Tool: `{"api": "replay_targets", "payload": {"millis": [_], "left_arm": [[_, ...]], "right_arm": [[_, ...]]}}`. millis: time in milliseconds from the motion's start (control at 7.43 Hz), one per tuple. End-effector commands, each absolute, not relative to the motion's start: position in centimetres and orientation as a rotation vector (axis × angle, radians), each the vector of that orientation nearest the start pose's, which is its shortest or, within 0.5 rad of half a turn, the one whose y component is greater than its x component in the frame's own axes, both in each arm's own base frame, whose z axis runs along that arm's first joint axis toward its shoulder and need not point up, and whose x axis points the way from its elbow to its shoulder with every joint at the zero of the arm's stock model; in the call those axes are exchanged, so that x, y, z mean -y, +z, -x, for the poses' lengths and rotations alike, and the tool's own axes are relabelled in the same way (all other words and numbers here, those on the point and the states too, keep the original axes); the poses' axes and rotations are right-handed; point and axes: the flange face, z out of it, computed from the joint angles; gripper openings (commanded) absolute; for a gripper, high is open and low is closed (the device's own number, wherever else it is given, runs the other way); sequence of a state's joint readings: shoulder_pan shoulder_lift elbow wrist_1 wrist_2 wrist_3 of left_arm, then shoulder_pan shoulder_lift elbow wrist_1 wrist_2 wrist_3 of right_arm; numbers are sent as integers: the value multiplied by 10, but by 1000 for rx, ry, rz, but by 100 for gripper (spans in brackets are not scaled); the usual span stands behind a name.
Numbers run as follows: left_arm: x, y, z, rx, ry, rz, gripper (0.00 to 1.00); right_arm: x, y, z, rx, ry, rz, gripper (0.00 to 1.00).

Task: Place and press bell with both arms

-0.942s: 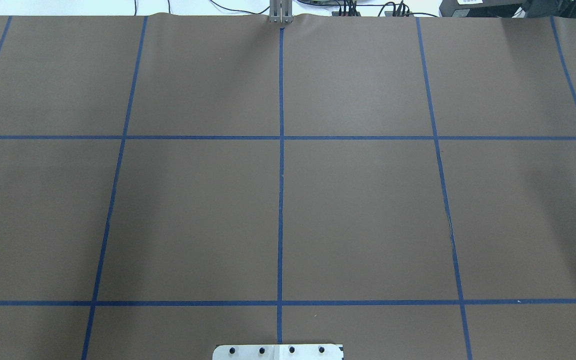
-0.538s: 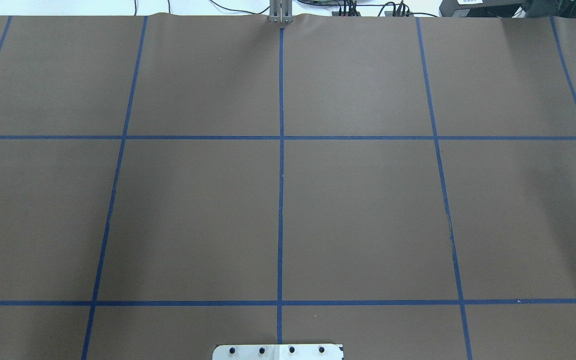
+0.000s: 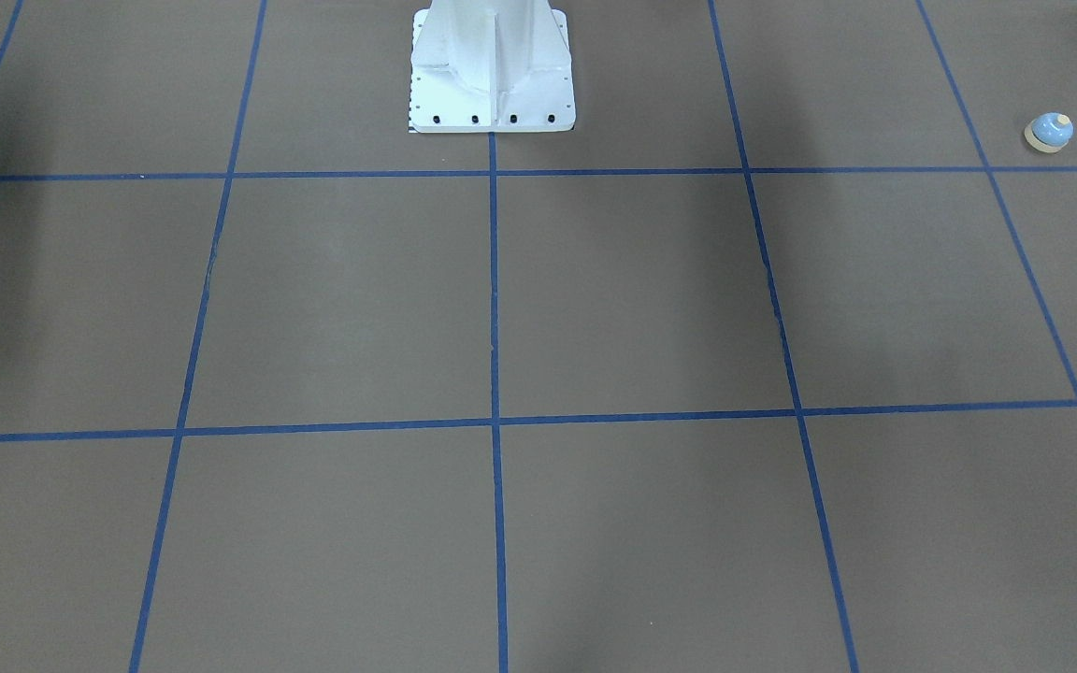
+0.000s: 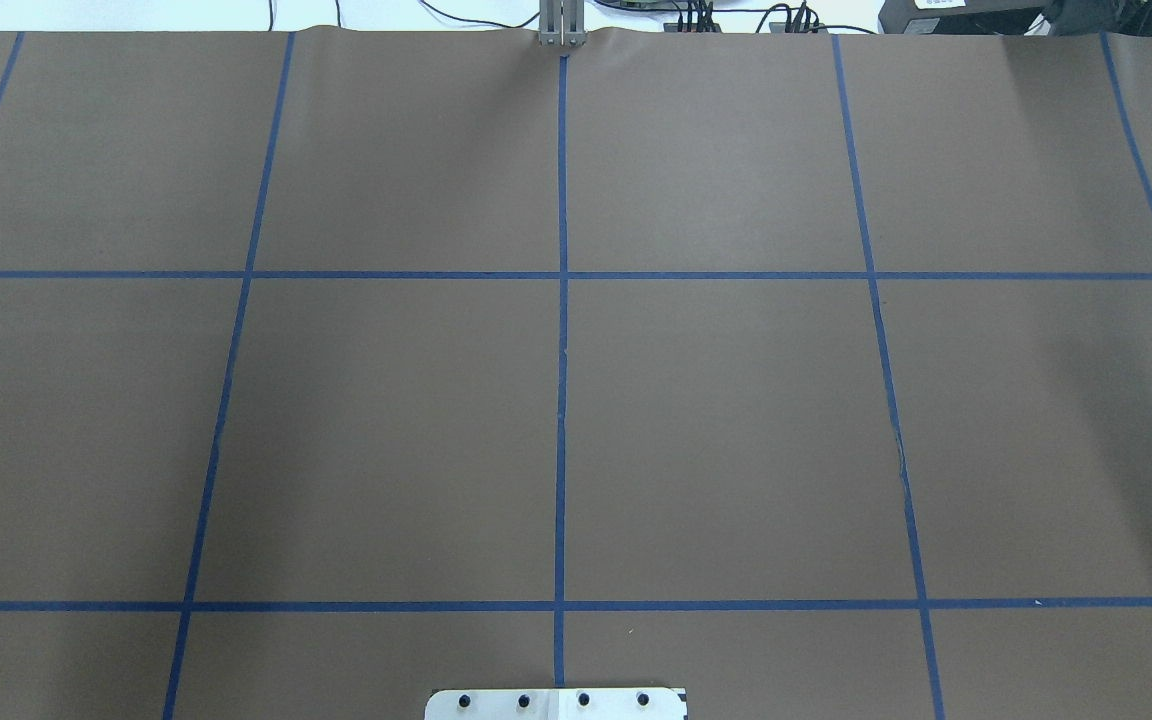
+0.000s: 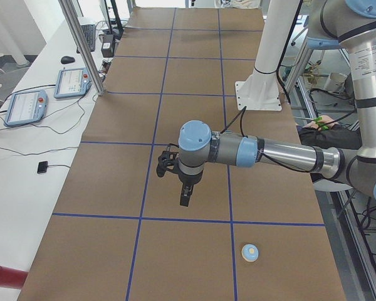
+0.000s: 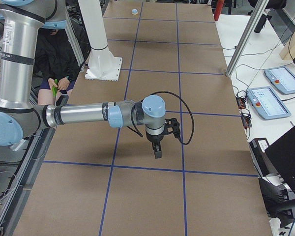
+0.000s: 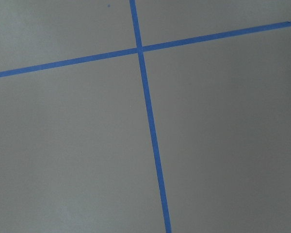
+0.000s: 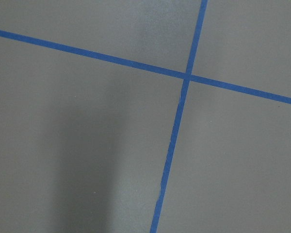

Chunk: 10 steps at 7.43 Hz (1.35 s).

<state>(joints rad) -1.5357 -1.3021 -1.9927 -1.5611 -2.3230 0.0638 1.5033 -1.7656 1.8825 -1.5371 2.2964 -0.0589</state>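
The small light-blue bell (image 3: 1049, 131) with its cream button stands upright on the brown paper near the table's end on my left side; it also shows in the exterior left view (image 5: 250, 252) and far off in the exterior right view (image 6: 134, 11). My left gripper (image 5: 184, 199) hangs above the table, pointing down, well apart from the bell. My right gripper (image 6: 157, 152) hangs above the table near the opposite end. Both show only in the side views, so I cannot tell whether they are open or shut. The wrist views show only paper and blue tape.
The white pedestal (image 3: 492, 65) stands at the robot's edge of the table. A metal post (image 5: 81, 47) and teach pendants (image 5: 25, 106) are on the operators' side. A red cylinder (image 5: 3, 276) lies by the near left corner.
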Motion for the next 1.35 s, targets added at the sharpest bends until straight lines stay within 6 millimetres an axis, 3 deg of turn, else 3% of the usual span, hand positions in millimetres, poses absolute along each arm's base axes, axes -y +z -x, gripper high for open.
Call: {"api": "replay_targets", "payload": {"millis": [0, 404, 538, 942, 1211], "left_arm": [[387, 576, 33, -755, 187, -128, 100], [344, 632, -3, -749, 250, 52, 100], [316, 656, -8, -738, 265, 124, 100], [263, 730, 0, -735, 337, 254, 100], [245, 769, 4, -742, 361, 317, 100]], "right_arm": [[421, 593, -39, 726, -175, -141, 100], [422, 594, -38, 726, -175, -137, 100], [422, 594, -38, 724, -176, -140, 100], [422, 594, -38, 724, -176, -140, 100], [423, 592, -38, 724, -178, -143, 100]]}}
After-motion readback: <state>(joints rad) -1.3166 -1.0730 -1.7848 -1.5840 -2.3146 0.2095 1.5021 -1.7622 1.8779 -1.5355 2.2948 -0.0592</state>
